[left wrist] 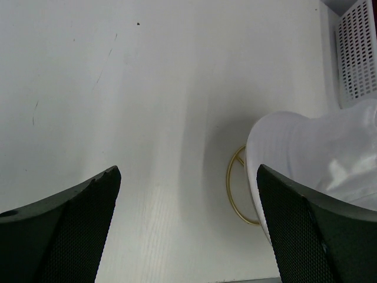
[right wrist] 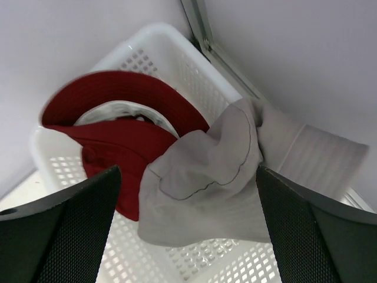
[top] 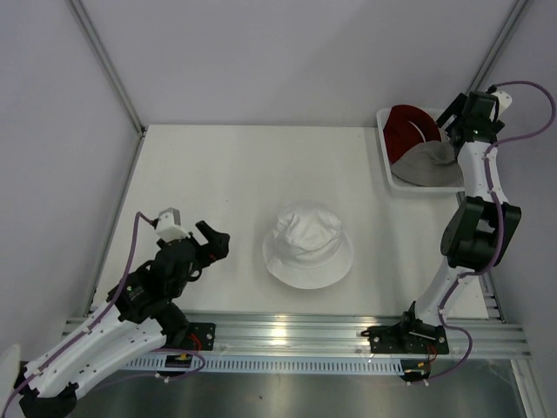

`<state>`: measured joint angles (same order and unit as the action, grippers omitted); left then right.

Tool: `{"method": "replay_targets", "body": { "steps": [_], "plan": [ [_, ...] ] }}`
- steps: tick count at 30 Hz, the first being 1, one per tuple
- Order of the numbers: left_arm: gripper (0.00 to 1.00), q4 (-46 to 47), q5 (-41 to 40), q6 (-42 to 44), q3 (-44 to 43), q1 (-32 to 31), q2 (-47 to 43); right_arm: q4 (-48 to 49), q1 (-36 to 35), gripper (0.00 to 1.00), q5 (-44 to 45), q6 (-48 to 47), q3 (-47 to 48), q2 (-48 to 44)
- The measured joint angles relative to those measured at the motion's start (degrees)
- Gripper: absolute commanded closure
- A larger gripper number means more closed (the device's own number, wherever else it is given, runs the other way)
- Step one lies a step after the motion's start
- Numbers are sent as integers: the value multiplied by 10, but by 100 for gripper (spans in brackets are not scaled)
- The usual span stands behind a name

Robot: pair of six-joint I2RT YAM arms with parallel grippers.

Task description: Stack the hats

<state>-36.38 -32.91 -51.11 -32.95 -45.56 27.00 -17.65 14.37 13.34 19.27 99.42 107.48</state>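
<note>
Up close, my left end effector point(top: 217, 241) stood with its fingers spread wide and nothing between them, poised over a bare stretch of the desk point(top: 218, 165). Through its wrist camera, just past the right-hand finger, I saw the white hat point(left wrist: 318, 147) sitting crown-up, with part of a gold wire ring point(left wrist: 231, 190) showing from under its brim on the side nearest that end effector. From above, the hat sat near the middle of the desk, to the right of the left end effector and apart from it. My right end effector point(right wrist: 188, 236) was likewise spread wide and gripped nothing; it hung above the white slatted basket point(right wrist: 159, 41) at the far right corner of the desk. Inside the basket, the dark red hat point(right wrist: 118, 138) lay with its hollow turned up toward the wrist camera, and the grey hat point(right wrist: 203, 183) lay crumpled partly over it. I could not tell whether the grey hat's outer edge hung over the rim.
</note>
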Motion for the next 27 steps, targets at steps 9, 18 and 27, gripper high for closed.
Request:
{"method": "replay_targets", "body": {
  "steps": [9, 18, 27],
  "plan": [
    [0, -13, -32, 0, -1, 3, -12, -47, 2, 4, 11, -14, 46, 103],
    [1, -22, -44, -19, -1, 4, -12, -33, 15, 61, -11, -16, 46, 147],
    [0, -23, -44, -28, -1, 4, -12, -9, 16, 100, -75, -8, 35, 133]
  ]
}}
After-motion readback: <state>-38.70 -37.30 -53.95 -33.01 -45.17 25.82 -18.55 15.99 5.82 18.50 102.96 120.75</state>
